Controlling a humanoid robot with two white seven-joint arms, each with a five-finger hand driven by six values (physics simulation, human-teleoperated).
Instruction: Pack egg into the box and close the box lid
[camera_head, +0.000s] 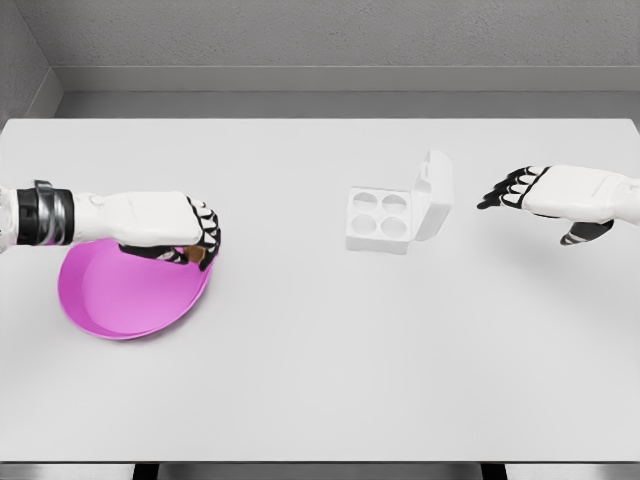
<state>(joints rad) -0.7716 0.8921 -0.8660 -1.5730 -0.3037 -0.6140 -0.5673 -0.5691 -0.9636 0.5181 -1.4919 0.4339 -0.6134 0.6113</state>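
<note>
Left hand comes in from the left edge, reaches over the upper right part of the pink bowl, fingers curled down around a small brown egg; only a sliver of the egg shows under the fingertips, right at the bowl's right rim. Can't tell whether the egg is lifted clear of the bowl or touching it. The bowl sits on the left side of the white table, shallow and round, with the forearm crossing over its top edge. The egg box is white, right of centre on the table, well apart from the bowl. Its tray has four round pockets in a two-by-two grid, all four showing bare. The lid stands up open on the tray's right side, tilted a bit away from the pockets. Right hand comes in from the right edge and hovers above the table to the right of the box, near the raised lid but not touching it. Its fingers are stretched out toward the box and loosely spread, gripping nothing, thumb hanging below the palm. Both hands have black finger segments on white bodies.
</note>
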